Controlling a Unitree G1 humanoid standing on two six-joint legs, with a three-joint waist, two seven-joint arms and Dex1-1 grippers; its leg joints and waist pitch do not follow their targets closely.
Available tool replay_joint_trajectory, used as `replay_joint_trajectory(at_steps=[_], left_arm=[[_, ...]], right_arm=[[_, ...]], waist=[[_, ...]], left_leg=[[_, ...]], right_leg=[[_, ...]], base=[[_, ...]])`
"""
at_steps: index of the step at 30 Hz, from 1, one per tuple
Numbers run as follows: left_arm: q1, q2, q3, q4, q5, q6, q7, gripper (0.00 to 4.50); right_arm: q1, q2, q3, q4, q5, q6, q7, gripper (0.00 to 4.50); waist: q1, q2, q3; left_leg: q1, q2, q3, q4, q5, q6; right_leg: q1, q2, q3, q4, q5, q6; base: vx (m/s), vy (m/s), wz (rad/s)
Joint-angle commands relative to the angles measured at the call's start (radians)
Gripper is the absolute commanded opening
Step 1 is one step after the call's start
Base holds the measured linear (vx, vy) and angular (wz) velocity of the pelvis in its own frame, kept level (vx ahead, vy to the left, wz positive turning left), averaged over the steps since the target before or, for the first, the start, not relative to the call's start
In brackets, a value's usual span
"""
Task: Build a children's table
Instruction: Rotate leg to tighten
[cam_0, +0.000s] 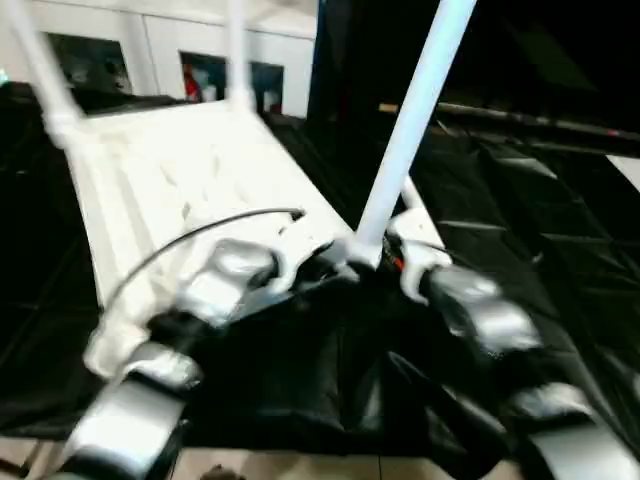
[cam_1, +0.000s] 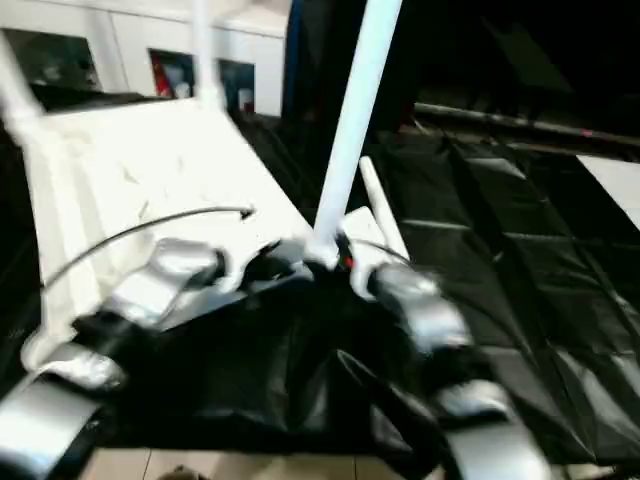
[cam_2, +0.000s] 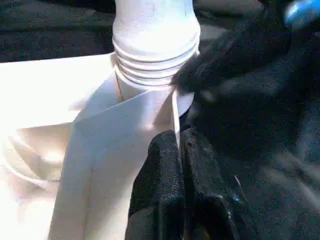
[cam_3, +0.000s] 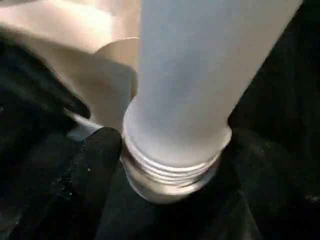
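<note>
The white tabletop (cam_0: 190, 170) lies ribbed side up on the black-draped work table. Two white legs (cam_0: 237, 50) stand in its far corner sockets. At the near right corner, my right gripper (cam_3: 175, 180) is shut on a third leg (cam_0: 410, 120) just above its threaded end (cam_3: 170, 165); the leg leans to the right. The threaded end (cam_2: 152, 60) sits at the corner socket. My left gripper (cam_2: 175, 160) is shut on the tabletop's thin rim (cam_2: 150, 115) beside that socket. Another white tube (cam_1: 378, 205) lies on the cloth behind the held leg.
A black cable (cam_0: 200, 232) arcs over the tabletop from my left wrist. Black cloth (cam_0: 540, 230) covers the work table to the right. The work table's front edge (cam_0: 300, 450) runs just below my forearms. White cabinets (cam_0: 160, 50) stand at the back left.
</note>
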Motion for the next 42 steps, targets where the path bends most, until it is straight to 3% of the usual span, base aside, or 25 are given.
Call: replay_joint_trajectory(at_steps=[1,4,11,16,22,25,27,30,31,32,34,38,42], left_arm=[[0.032,0.005,-0.056,-0.042,-0.015,-0.012,-0.107,0.00],[0.063,0.040,-0.072,-0.105,-0.033,-0.028,-0.186,0.00],[0.071,0.055,-0.069,-0.119,-0.036,-0.023,-0.210,0.00],[0.076,0.059,-0.062,-0.129,-0.038,-0.015,-0.214,0.00],[0.080,0.051,-0.056,-0.134,-0.039,-0.002,-0.201,0.00],[0.079,0.043,-0.049,-0.129,-0.035,0.008,-0.173,0.00],[0.064,0.024,-0.034,-0.096,-0.025,0.015,-0.119,0.00],[0.040,-0.005,-0.016,-0.047,-0.011,0.021,-0.044,0.00],[0.018,-0.032,-0.010,-0.007,0.004,0.029,0.017,0.00],[0.008,-0.045,-0.007,0.012,0.012,0.034,0.049,0.00],[-0.023,-0.089,0.001,0.061,0.029,0.059,0.134,0.00],[-0.063,-0.157,0.014,0.120,0.036,0.104,0.231,0.00],[-0.093,-0.219,0.013,0.173,0.047,0.108,0.289,0.00]], right_arm=[[0.009,-0.031,0.018,-0.055,0.022,0.010,0.075,3.74],[0.026,-0.066,0.036,-0.092,0.029,0.008,0.143,3.74],[0.036,-0.074,0.055,-0.113,0.023,0.031,0.194,3.74],[0.033,-0.067,0.051,-0.112,0.038,0.039,0.206,3.37],[0.049,-0.051,0.044,-0.117,0.047,0.052,0.202,2.84],[0.059,-0.034,0.031,-0.110,0.050,0.052,0.172,2.80],[0.047,-0.002,0.000,-0.061,0.039,0.044,0.073,2.75],[0.031,0.036,-0.033,-0.001,0.025,0.032,-0.047,2.74],[0.020,0.072,-0.061,0.034,0.026,0.036,-0.137,2.74],[0.015,0.091,-0.076,0.050,0.030,0.044,-0.179,2.74],[-0.004,0.147,-0.120,0.093,0.040,0.062,-0.313,2.74],[-0.027,0.220,-0.144,0.133,0.036,0.057,-0.428,2.74],[-0.057,0.284,-0.140,0.171,0.025,0.039,-0.488,2.74]], waist=[[0.003,0.012,-0.056],[0.010,0.015,-0.054],[0.016,0.008,-0.056],[0.016,0.008,-0.057],[0.016,0.007,-0.057],[0.016,0.007,-0.057],[0.015,0.008,-0.056],[0.007,0.010,-0.051],[0.006,0.011,-0.052],[0.003,0.011,-0.051],[-0.003,0.012,-0.053],[-0.008,0.011,-0.055],[-0.009,0.014,-0.057]], left_leg=[[0.020,0.041,-0.016,-0.072,-0.259,0.005],[0.026,0.044,-0.015,-0.074,-0.285,-0.004],[0.021,0.040,-0.014,-0.072,-0.254,-0.011],[0.019,0.040,-0.013,-0.069,-0.224,-0.003],[0.021,0.040,-0.013,-0.069,-0.224,-0.002],[0.020,0.039,-0.013,-0.069,-0.229,-0.005],[0.021,0.040,-0.013,-0.070,-0.241,-0.011],[0.024,0.037,-0.016,-0.075,-0.309,-0.040],[0.022,0.038,-0.021,-0.076,-0.326,-0.051],[0.025,0.038,-0.021,-0.077,-0.340,-0.056],[0.025,0.037,-0.025,-0.078,-0.356,-0.064],[0.024,0.036,-0.026,-0.077,-0.358,-0.061],[0.018,0.035,-0.023,-0.078,-0.315,-0.046]], right_leg=[[0.036,-0.054,0.034,-0.071,-0.184,-0.198],[0.030,-0.053,0.036,-0.073,-0.208,-0.196],[0.035,-0.054,0.036,-0.068,-0.190,-0.191],[0.037,-0.053,0.035,-0.063,-0.148,-0.202],[0.037,-0.054,0.035,-0.064,-0.160,-0.200],[0.036,-0.054,0.035,-0.065,-0.168,-0.199],[0.035,-0.055,0.035,-0.066,-0.188,-0.196],[0.027,-0.057,0.036,-0.080,-0.308,-0.172],[0.030,-0.061,0.035,-0.083,-0.358,-0.155],[0.023,-0.060,0.036,-0.089,-0.383,-0.144],[0.022,-0.061,0.035,-0.091,-0.413,-0.133],[0.022,-0.058,0.033,-0.091,-0.385,-0.130],[0.027,-0.055,0.034,-0.082,-0.285,-0.145]], base=[[0.000,0.000,0.00],[0.000,0.000,0.00],[0.000,0.000,0.00],[0.000,0.000,0.00],[0.000,0.000,0.00],[0.000,0.000,0.00],[0.000,0.000,0.00],[0.000,0.000,0.00],[0.000,0.000,0.00],[0.000,0.000,0.00],[0.000,0.000,0.00],[0.000,0.000,0.00],[0.000,0.000,0.00]])
